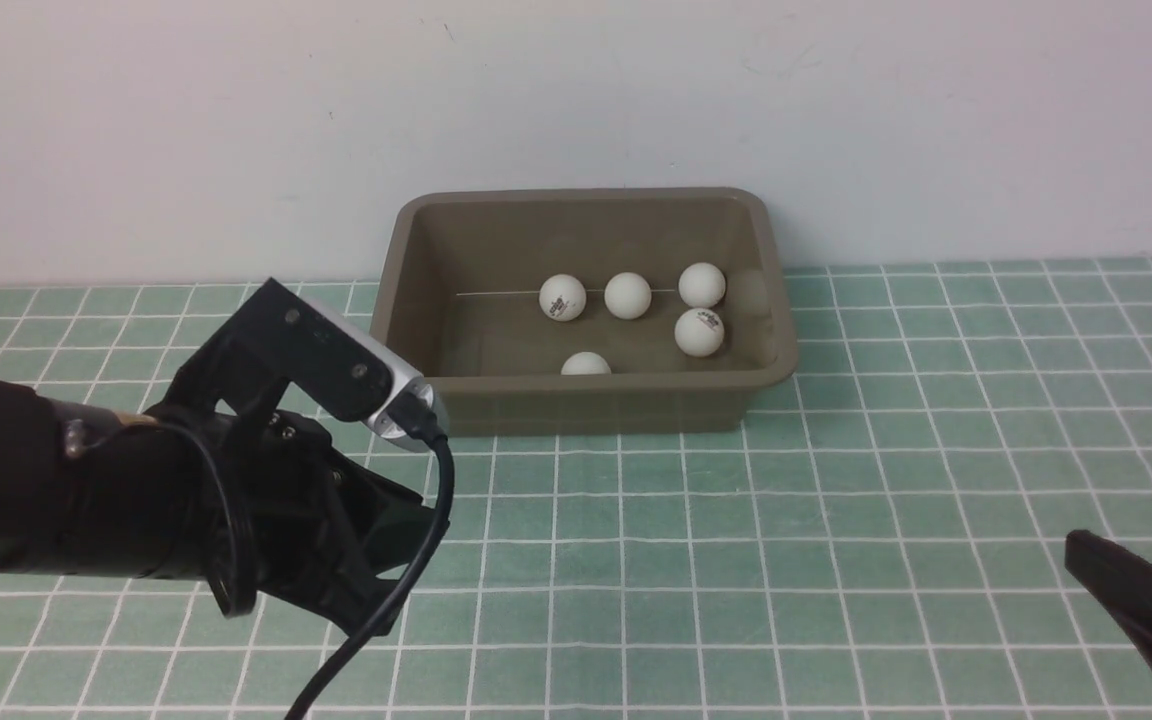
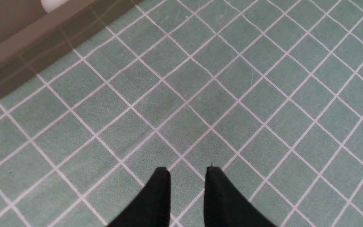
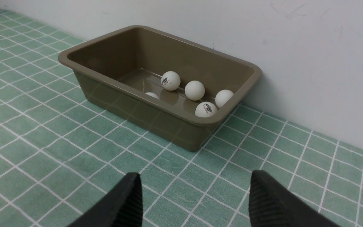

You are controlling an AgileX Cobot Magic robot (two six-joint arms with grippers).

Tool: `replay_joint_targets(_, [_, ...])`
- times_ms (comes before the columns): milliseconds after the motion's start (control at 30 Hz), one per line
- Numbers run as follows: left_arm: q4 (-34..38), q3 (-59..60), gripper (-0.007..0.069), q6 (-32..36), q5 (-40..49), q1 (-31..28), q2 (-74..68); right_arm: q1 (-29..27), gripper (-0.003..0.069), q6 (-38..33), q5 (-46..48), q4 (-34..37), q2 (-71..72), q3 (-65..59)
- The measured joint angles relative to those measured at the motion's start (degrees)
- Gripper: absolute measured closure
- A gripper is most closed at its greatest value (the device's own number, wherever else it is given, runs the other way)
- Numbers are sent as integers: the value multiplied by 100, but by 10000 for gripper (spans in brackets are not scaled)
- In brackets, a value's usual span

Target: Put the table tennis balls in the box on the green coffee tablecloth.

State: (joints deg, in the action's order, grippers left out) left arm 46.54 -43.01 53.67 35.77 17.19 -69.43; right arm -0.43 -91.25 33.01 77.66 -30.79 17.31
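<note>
a light green tablecloth [image 1: 836,520] with a grid of thin white lines covers the whole table and lies flat, running back to a plain off-white wall [image 1: 576,90] that carries a few faint scuffs. an olive-brown plastic box [image 1: 591,405] with rounded corners and a flared rim stands on the cloth with its back edge close against that wall, near the middle of the front view. all five white balls lie on the box floor: one with a dark logo [image 1: 563,297] toward the left, a plain one [image 1: 628,295] just beside it, one [image 1: 702,285] near the right wall, another with a logo [image 1: 699,332] just in front of that one, and the fifth [image 1: 586,364] half hidden behind the near wall. the glossy walls mirror the balls and the cloth's grid. the left gripper [image 2: 187,176] hangs over bare cloth in front of the box's near left corner, its black fingers [image 2: 159,195] only a narrow gap apart and holding nothing. the right gripper [image 3: 195,189] hangs raised at the right side of the table, well apart from the box, its ribbed fingers [image 3: 263,198] spread wide and empty. a black cable [image 1: 376,620] loops down from the left wrist camera.
</note>
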Motion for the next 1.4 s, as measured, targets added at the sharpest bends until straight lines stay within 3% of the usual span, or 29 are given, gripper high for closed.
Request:
replay_joint_targets(167, [616,0,482,529,-24,0,0,0,239,0,0,0,0,0])
replay_joint_targets(400, [2454,0,482,1702,1,0,0,0,239,0,0,0,0,0])
replay_joint_targets(667, [3581,0,482,1910,-4,0,0,0,239,0,0,0,0,0])
replay_joint_targets(933, [4083,0,482,2294,-192,-44,0,0,239,0,0,0,0,0])
replay_joint_targets(1100, [4351,-51,482,3405,-263,-52,0,0,239,0,0,0,0,0])
replay_joint_targets(1133, [4422,-140,482,4112,-263,-52,0,0,239,0,6,0,0,0])
replay_joint_targets(1167, [4422,-154,482,4189,-263,-52,0,0,239,0,6,0,0,0])
replay_joint_targets(1200, [4483,-312,482,4826,-317,-52,8,0,239,0,6,0,0,0])
replay_joint_targets(1233, [4551,-408,482,5051,-409,-52,45,0,239,0,6,0,0,0])
replay_joint_targets(1400, [4974,-605,482,5317,-927,-52,316,0,239,0,6,0,0,0])
